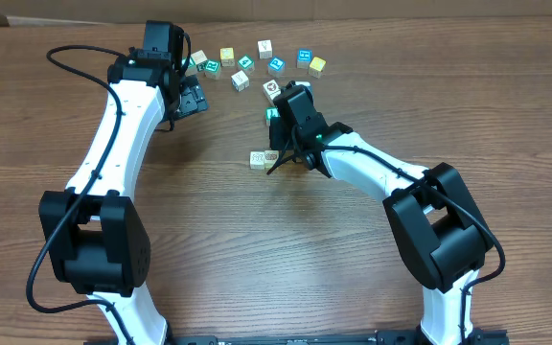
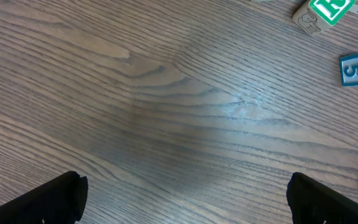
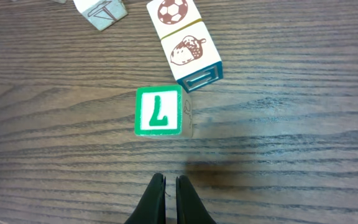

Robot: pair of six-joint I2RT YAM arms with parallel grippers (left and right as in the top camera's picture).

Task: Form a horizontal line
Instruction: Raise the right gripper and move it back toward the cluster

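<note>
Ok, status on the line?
Left gripper open, empty. Right gripper shut, holding nothing. Line: soccer cube and acorn cube touching. Green 7 cube loose between right gripper and line.

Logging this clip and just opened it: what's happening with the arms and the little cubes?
The right hand, shut and empty, points at a green-framed cube. Just beyond, an acorn cube and a football cube touch in a short row, with a blue-edged side on the acorn one. The left hand is open and empty over bare table, near the scattered cubes. The line looks only started.
</note>
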